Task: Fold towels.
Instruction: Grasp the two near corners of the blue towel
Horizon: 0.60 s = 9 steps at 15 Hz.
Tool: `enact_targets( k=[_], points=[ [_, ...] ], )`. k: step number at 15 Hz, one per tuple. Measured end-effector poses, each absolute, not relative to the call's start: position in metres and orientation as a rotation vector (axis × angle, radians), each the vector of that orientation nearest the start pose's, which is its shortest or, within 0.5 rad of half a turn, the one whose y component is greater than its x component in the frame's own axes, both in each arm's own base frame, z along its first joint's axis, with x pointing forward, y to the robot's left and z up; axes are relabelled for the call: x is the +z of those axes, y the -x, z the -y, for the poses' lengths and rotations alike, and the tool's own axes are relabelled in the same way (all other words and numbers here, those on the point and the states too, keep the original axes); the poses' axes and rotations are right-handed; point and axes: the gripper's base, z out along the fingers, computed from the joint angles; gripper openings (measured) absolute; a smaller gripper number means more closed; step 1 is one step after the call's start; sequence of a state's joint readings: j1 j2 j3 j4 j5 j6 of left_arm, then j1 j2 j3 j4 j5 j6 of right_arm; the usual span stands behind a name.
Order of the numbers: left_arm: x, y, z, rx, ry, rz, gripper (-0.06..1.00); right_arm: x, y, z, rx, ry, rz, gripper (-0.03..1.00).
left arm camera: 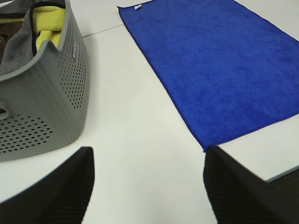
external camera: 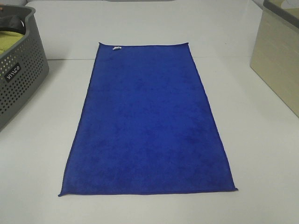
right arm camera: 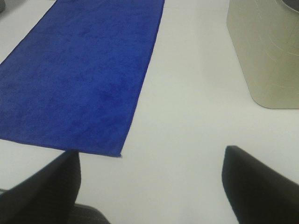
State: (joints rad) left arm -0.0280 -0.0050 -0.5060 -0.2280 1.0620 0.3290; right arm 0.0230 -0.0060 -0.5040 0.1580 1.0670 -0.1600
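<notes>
Wide apart and empty: left gripper point(left arm camera: 147, 154) and right gripper point(right arm camera: 152, 154), above white table point(external camera: 261, 154). Beside the left one, grey perforated plastic basket point(left arm camera: 70, 93) with yellow-green cloth point(left arm camera: 49, 21) inside. Near the right one, beige smooth-walled bin point(right arm camera: 261, 56), inside hidden. Ahead, between both, royal-blue rectangular plush towel point(external camera: 149, 126), spread flat, not touched.

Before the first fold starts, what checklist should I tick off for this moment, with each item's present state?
1. Blue towel spread flat, unfolded: ok.
2. Nothing lying on the towel: ok.
3. Left gripper open and empty: ok.
4. Right gripper open and empty: ok.
5. Grey basket and beige bin apart from the towel's edges: ok.
6. Height of either gripper above the table: cannot tell.
</notes>
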Motion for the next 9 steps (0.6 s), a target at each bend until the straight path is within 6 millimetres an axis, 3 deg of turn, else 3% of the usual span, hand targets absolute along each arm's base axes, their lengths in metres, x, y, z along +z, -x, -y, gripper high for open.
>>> enact_targets(
  k=[9],
  points=[
    [0.2805, 0.0081, 0.0178, -0.081, -0.370, -1.981, 0.64, 0.2787, 0.0074, -0.0124, 0.103, 0.194, -2.023, 0.78]
  ],
)
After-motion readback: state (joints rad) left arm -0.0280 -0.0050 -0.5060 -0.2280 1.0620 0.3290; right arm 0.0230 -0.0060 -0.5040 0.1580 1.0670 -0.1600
